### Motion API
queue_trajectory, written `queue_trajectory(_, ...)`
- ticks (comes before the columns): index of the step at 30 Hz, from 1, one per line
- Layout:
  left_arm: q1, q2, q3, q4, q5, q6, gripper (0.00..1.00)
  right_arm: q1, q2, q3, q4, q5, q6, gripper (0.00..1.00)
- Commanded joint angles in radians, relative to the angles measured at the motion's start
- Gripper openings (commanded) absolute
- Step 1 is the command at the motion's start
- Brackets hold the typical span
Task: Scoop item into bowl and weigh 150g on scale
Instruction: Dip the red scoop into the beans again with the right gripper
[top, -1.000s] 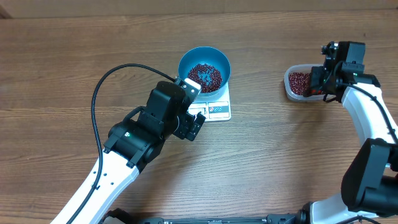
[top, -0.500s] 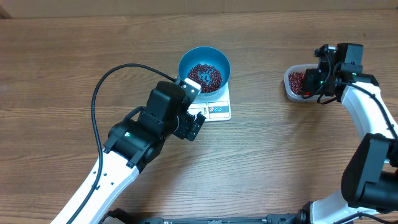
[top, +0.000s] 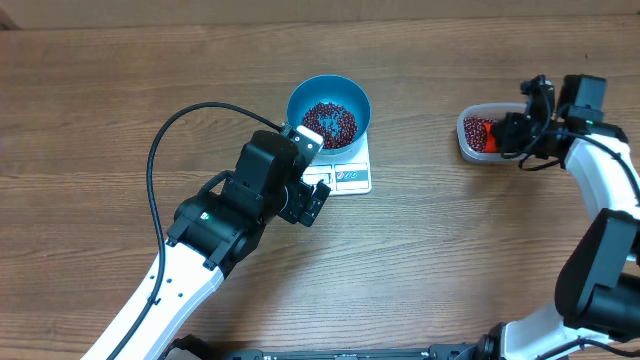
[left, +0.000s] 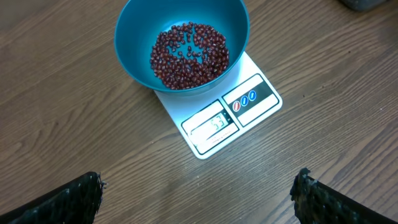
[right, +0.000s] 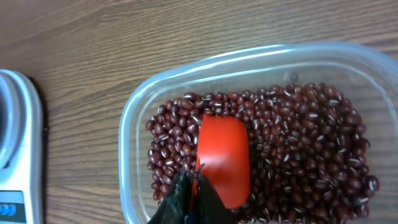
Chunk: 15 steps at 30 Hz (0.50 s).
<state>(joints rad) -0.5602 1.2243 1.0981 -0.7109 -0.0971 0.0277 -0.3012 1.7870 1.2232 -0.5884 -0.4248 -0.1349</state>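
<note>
Many maroon beans (left: 189, 55), seemingly glossy, in blue bowl (left: 134, 43)

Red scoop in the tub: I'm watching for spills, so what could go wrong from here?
1. The right gripper pinches the red scoop only at its near end; loaded, it may tip and spill beans on the way.
2. The bowl sits off-centre on the scale; a bump could shift it.

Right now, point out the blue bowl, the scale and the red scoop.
blue bowl (left: 134, 37), left wrist view, inner wall.
scale (left: 216, 124), left wrist view, display window.
red scoop (right: 222, 158), right wrist view, its rounded back.
</note>
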Motion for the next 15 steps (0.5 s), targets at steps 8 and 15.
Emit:
queue_trajectory(8,0.005,-0.009,-0.003,0.004,0.012,-0.013,1.00,-0.093,0.086,-0.007,-0.023,-0.252,0.007,0.04)
queue_trajectory(15,0.005,-0.009,-0.003,0.004,0.012,-0.013,0.99,-0.121,0.105,-0.007,-0.016,-0.334,0.035,0.04)
